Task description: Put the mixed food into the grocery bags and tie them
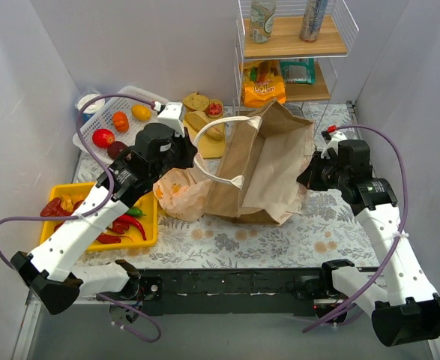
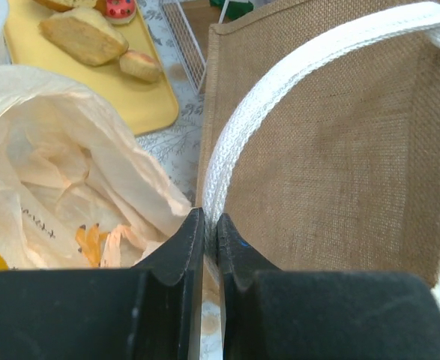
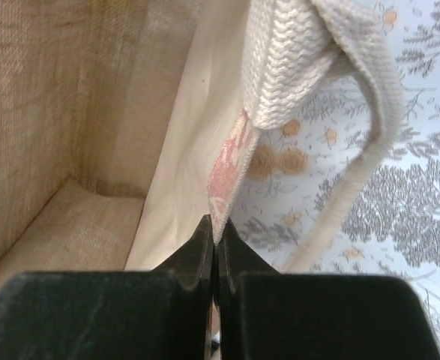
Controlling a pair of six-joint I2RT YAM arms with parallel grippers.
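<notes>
The brown bag (image 1: 268, 161) stands open at mid-table, its woven side filling the left wrist view (image 2: 332, 150). My left gripper (image 1: 192, 154) (image 2: 210, 225) is shut on its white handle (image 2: 279, 82), which loops over the bag's left side (image 1: 212, 150). My right gripper (image 1: 309, 174) (image 3: 216, 229) is shut on the bag's right rim (image 3: 223, 172), beside the other handle (image 3: 309, 60). The peach plastic bag (image 1: 181, 191) (image 2: 55, 157) lies crumpled against the brown bag's left side. Bread pieces (image 1: 205, 120) (image 2: 85, 34) lie on a yellow board. Peppers (image 1: 122, 225) sit in a yellow tray. An orange snack packet (image 1: 263, 86), a bottle (image 1: 262, 19) and a can (image 1: 313, 16) are on the shelf.
A white basket (image 1: 92, 139) at the back left holds a tomato, an orange piece and a yellow one. A wire shelf rack (image 1: 294, 52) stands at the back right with a green packet (image 1: 298, 71). Grey walls close in on both sides.
</notes>
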